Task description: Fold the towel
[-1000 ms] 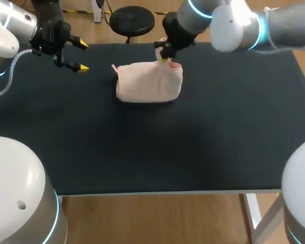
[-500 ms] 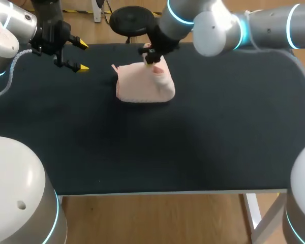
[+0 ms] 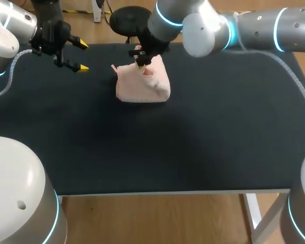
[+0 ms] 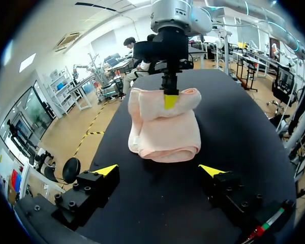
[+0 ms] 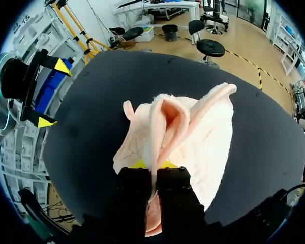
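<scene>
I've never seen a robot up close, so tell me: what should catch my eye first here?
The pink towel, bunched near the far edge of the black table, stands out most. The right gripper pinches one raised fold of it. The left gripper hangs open over the table's far left corner, holding nothing.

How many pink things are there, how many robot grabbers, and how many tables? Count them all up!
Pink: 1, the towel
Grippers: 2, the left gripper and the right gripper
Tables: 1, the black table
Total: 4
</scene>
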Motion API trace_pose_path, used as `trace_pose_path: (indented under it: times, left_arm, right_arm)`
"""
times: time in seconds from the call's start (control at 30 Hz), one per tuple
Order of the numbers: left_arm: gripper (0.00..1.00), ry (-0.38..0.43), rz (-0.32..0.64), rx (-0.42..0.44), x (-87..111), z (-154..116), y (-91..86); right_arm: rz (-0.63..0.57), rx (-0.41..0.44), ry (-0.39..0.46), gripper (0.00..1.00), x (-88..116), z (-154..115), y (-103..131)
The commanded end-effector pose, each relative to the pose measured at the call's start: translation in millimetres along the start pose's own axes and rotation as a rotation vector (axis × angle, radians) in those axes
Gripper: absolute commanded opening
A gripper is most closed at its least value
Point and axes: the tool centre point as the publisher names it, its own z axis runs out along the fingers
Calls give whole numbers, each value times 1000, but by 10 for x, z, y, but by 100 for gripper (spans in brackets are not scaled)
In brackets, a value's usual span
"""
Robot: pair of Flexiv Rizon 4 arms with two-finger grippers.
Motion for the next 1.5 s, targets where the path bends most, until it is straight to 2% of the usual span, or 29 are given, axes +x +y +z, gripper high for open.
trace_pose_path:
  times: [0.03, 0.23, 0.53, 0.57, 0.6, 0.63, 0.93, 1.13, 1.27, 1.37, 1.4, 1.43, 1.5]
  left_arm:
    - [100, -3, 3, 3, 9, 4, 9]
    - [100, -3, 3, 3, 9, 4, 9]
    - [100, -3, 3, 3, 9, 4, 9]
    - [100, -3, 3, 3, 9, 4, 9]
    - [100, -3, 3, 3, 9, 4, 9]
    - [100, -3, 3, 3, 9, 4, 9]
    - [100, -3, 3, 3, 9, 4, 9]
    - [100, -3, 3, 3, 9, 4, 9]
    - [100, -3, 3, 3, 9, 4, 9]
    - [100, -3, 3, 3, 9, 4, 9]
    - [100, -3, 3, 3, 9, 4, 9]
    - [100, -3, 3, 3, 9, 4, 9]
    - [100, -3, 3, 3, 9, 4, 9]
  right_arm:
    - [-4, -4, 15, 0, 43, 77, 54]
    - [-29, 3, 34, 0, 146, 152, 71]
    - [-44, 7, 56, 2, 191, 214, 57]
    - [-47, 6, 59, 43, 198, 210, 54]
    - [-47, 2, 63, 88, 204, 204, 53]
    - [-51, -1, 75, 100, 207, 197, 56]
    - [-59, -33, 105, 100, 252, 114, 62]
    - [-62, -104, 126, 100, 295, -14, 58]
    - [-42, -129, 126, 100, 234, -188, 2]
    - [-13, -150, 129, 100, 134, -282, -141]
    - [-7, -161, 146, 100, 117, -300, -176]
    - [-7, -213, 193, 100, 82, -341, -228]
    - [24, -257, 275, 100, 4, -409, -286]
